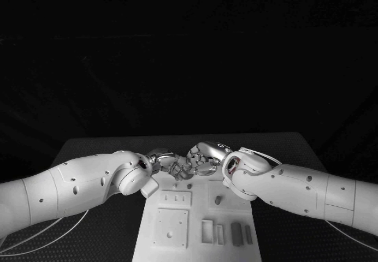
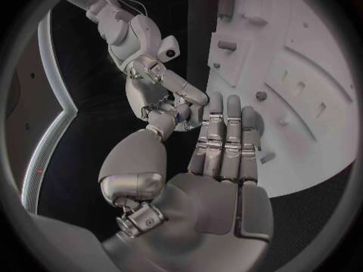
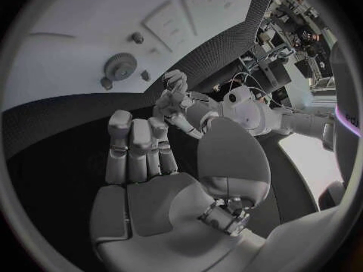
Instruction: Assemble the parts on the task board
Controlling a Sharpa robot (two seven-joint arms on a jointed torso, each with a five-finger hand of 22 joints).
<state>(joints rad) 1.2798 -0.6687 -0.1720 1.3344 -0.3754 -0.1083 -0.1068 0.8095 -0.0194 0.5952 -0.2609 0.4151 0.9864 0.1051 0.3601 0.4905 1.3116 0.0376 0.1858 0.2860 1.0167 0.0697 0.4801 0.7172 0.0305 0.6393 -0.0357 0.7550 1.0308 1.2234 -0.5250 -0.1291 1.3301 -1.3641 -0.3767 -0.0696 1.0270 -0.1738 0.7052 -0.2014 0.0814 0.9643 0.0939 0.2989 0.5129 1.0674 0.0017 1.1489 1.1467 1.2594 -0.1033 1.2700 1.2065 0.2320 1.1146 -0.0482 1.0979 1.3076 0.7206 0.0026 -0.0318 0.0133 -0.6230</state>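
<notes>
Both silver hands, left hand and right hand, meet fingertip to fingertip above the far end of the white rectangular task board, fingers apparently pinching something I cannot identify; small grey parts lie nearer the robot.

White arms end in silver hands with jointed fingers.

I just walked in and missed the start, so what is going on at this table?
A two-armed robot is at a white task board on a black table, set to assemble parts on it. Its left hand and right hand meet close together above the board's far end. I cannot tell whether either holds a part. A small gear sits on the board, and slots and raised blocks show nearer the robot.
</notes>
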